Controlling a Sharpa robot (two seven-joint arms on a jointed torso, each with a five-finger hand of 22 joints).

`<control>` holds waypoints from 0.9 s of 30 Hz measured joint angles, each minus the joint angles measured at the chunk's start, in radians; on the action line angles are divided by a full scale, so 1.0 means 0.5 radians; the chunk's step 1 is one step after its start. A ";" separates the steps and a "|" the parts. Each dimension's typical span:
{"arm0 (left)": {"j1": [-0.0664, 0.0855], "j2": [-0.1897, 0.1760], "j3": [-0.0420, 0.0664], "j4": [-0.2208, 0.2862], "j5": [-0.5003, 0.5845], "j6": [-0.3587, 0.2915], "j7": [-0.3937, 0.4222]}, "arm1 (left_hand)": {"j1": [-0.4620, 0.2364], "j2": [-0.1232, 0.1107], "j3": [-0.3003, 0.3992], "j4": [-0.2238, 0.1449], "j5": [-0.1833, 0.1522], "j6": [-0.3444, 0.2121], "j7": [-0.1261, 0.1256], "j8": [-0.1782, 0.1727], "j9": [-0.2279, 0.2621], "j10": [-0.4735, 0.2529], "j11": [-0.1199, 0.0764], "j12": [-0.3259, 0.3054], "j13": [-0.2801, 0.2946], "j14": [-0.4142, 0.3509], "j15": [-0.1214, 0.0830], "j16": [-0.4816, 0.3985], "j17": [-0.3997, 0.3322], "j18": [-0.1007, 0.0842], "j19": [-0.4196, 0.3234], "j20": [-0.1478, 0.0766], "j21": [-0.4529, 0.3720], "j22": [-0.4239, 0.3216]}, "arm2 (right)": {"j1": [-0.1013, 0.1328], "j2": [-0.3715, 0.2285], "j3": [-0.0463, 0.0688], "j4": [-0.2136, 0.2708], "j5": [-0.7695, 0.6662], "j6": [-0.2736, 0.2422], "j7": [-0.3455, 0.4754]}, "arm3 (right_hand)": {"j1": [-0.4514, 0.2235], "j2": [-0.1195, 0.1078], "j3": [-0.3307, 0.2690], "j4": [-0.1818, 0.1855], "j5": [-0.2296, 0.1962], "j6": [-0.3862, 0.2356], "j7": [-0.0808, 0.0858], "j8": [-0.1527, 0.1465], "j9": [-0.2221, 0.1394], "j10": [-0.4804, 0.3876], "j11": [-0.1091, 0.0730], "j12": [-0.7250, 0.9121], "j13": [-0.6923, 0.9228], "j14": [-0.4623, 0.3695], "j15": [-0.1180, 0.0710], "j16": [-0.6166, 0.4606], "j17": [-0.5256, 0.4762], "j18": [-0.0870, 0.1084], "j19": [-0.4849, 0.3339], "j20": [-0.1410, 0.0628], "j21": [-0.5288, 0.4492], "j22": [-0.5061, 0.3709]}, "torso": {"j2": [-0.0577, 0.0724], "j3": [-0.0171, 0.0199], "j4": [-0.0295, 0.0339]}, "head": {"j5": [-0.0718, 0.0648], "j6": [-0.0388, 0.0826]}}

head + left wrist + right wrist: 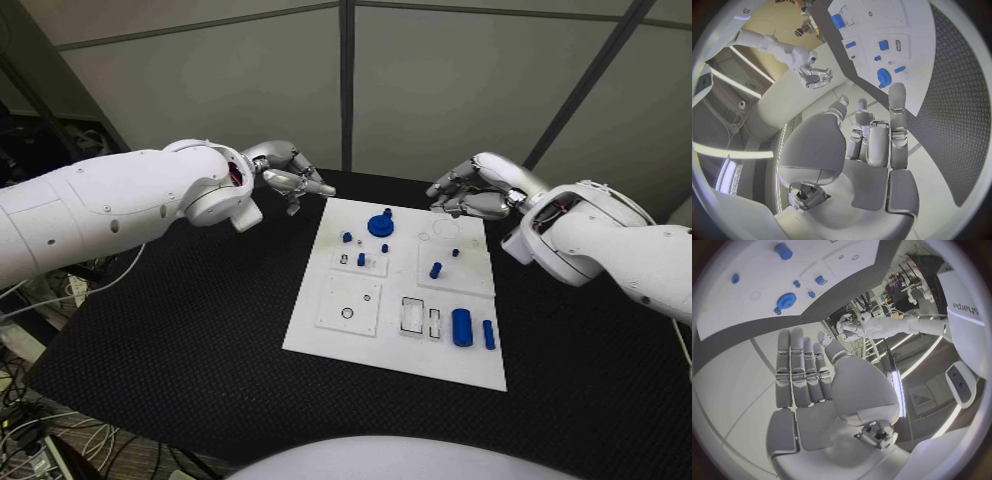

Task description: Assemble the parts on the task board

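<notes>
I'm in a robotics lab test cell: grey partition panels (462,80) stand right behind my black table (188,330), loose cables (36,440) hang beside the table's near corner, and a white task board (346,335) lies mid-table.

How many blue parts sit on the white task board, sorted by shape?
Round gear-like part: 1
Long parts: 2
Small parts: 5
Total: 8
</notes>
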 measured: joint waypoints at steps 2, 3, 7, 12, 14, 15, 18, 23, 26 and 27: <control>0.023 0.057 0.000 -0.063 -0.121 0.090 -0.033 | 0.021 0.021 -0.020 0.020 0.000 0.000 0.000 0.017 0.027 0.064 -0.007 0.098 0.152 0.000 0.000 0.072 0.000 -0.002 0.041 -0.007 0.129 0.082 | 0.001 -0.070 0.003 0.057 0.154 0.060 -0.014 | -0.026 -0.017 0.048 0.003 0.000 -0.002 0.020 0.000 -0.014 0.047 0.033 -0.144 -0.155 -0.042 0.027 -0.155 -0.119 0.000 -0.042 0.034 -0.107 -0.078 | -0.007 0.0035 -0.011 | 0.005 0.007; 0.030 0.085 0.000 -0.091 -0.171 0.125 -0.045 | 0.035 0.035 -0.030 0.030 0.000 0.002 -0.002 0.028 0.042 0.103 -0.011 0.153 0.239 0.000 0.000 0.113 0.000 -0.001 0.065 -0.010 0.208 0.132 | 0.001 -0.096 0.003 0.079 0.213 0.082 -0.020 | -0.034 -0.024 0.083 0.009 0.000 0.000 0.029 0.000 -0.022 0.089 0.042 -0.227 -0.253 -0.053 0.038 -0.247 -0.202 0.000 -0.053 0.044 -0.171 -0.129 | -0.010 0.0056 -0.016 | 0.005 0.012; 0.048 0.216 0.001 -0.219 -0.397 0.248 -0.079 | 0.073 0.031 -0.113 0.062 0.000 -0.011 -0.018 0.050 0.117 0.259 -0.027 0.352 0.565 0.000 -0.014 0.245 0.000 -0.002 0.256 -0.024 0.882 0.542 | 0.002 -0.176 0.003 0.150 0.408 0.146 -0.039 | -0.059 -0.050 0.154 0.027 0.000 -0.003 0.037 0.000 -0.044 0.133 0.074 -0.398 -0.456 -0.128 0.103 -0.442 -0.405 0.000 -0.103 0.095 -0.357 -0.278 | -0.022 0.0115 -0.033 | 0.006 0.021; 0.057 0.388 0.001 -0.389 -0.682 0.343 -0.089 | 0.083 0.020 -0.188 0.083 0.000 -0.018 -0.025 0.051 0.166 0.299 -0.023 0.403 0.679 0.000 -0.014 0.312 0.000 -0.001 0.309 -0.026 1.175 0.639 | 0.003 -0.220 0.004 0.174 0.545 0.170 -0.053 | -0.042 -0.095 0.209 0.070 0.000 -0.015 0.049 0.000 -0.071 0.143 0.084 -0.440 -0.617 -0.192 0.134 -0.447 -0.615 0.000 -0.083 0.136 -0.529 -0.453 | -0.032 0.0150 -0.050 | 0.008 0.034; 0.058 0.450 0.001 -0.451 -0.799 0.370 -0.088 | 0.083 0.020 -0.191 0.086 0.000 -0.012 -0.031 0.061 0.167 0.305 -0.029 0.404 0.686 0.000 -0.014 0.312 0.000 -0.001 0.309 -0.026 1.198 0.639 | 0.004 -0.226 0.004 0.180 0.579 0.170 -0.055 | -0.037 -0.109 0.221 0.082 0.000 -0.019 0.053 0.000 -0.079 0.142 0.085 -0.440 -0.655 -0.204 0.146 -0.447 -0.668 0.000 -0.066 0.151 -0.567 -0.497 | -0.033 0.0163 -0.055 | 0.009 0.040; 0.058 0.476 0.001 -0.478 -0.849 0.380 -0.085 | 0.083 0.020 -0.202 0.085 0.000 -0.007 -0.036 0.061 0.165 0.305 -0.029 0.404 0.687 0.000 -0.014 0.312 0.000 -0.001 0.309 -0.026 1.199 0.639 | 0.004 -0.230 0.004 0.182 0.591 0.170 -0.056 | -0.034 -0.112 0.223 0.084 0.000 -0.023 0.056 0.000 -0.082 0.136 0.091 -0.440 -0.670 -0.210 0.152 -0.447 -0.688 0.000 -0.058 0.143 -0.582 -0.515 | -0.033 0.0165 -0.058 | 0.009 0.041; 0.059 0.553 0.000 -0.562 -1.005 0.408 -0.077 | 0.093 0.011 -0.225 0.087 0.000 -0.007 -0.036 0.035 0.137 0.305 -0.029 0.404 0.700 -0.007 -0.020 0.327 0.000 -0.002 0.309 -0.026 1.217 0.639 | 0.004 -0.237 0.004 0.192 0.621 0.167 -0.057 | -0.024 -0.122 0.243 0.104 0.000 -0.023 0.056 0.000 -0.090 0.132 0.096 -0.440 -0.711 -0.210 0.152 -0.447 -0.746 0.000 -0.019 0.146 -0.619 -0.567 | -0.033 0.0176 -0.067 | 0.013 0.044; 0.059 0.655 -0.002 -0.682 -1.203 0.455 -0.068 | 0.090 -0.020 -0.260 0.094 0.000 -0.063 -0.017 -0.043 0.082 0.312 -0.022 0.404 0.713 -0.007 -0.020 0.327 0.000 -0.001 0.309 -0.026 1.231 0.639 | 0.004 -0.241 0.005 0.203 0.651 0.150 -0.055 | -0.026 -0.141 0.240 0.134 0.000 -0.023 0.056 0.000 -0.097 0.132 0.096 -0.440 -0.743 -0.210 0.152 -0.447 -0.796 0.000 0.019 0.139 -0.644 -0.613 | -0.027 0.0180 -0.085 | 0.028 0.044; 0.058 0.696 -0.003 -0.731 -1.292 0.487 -0.066 | 0.104 -0.038 -0.274 0.090 0.017 -0.102 -0.005 -0.082 0.052 0.321 -0.012 0.404 0.725 -0.007 -0.020 0.327 0.000 -0.001 0.309 -0.026 1.251 0.639 | 0.004 -0.237 0.014 0.205 0.663 0.135 -0.052 | -0.026 -0.157 0.237 0.146 0.000 -0.027 0.061 0.000 -0.099 0.132 0.096 -0.440 -0.758 -0.210 0.152 -0.447 -0.817 0.000 0.031 0.148 -0.655 -0.634 | -0.021 0.0192 -0.094 | 0.038 0.042; 0.056 0.705 -0.003 -0.741 -1.313 0.498 -0.066 | 0.105 -0.038 -0.276 0.088 0.030 -0.109 0.002 -0.092 0.044 0.322 -0.011 0.404 0.730 -0.007 -0.020 0.327 -0.001 -0.001 0.308 -0.026 1.252 0.639 | 0.004 -0.236 0.017 0.205 0.666 0.130 -0.051 | -0.026 -0.157 0.239 0.152 0.000 -0.030 0.063 0.000 -0.102 0.132 0.096 -0.440 -0.762 -0.210 0.152 -0.447 -0.823 0.000 0.035 0.144 -0.662 -0.640 | -0.020 0.0198 -0.096 | 0.039 0.041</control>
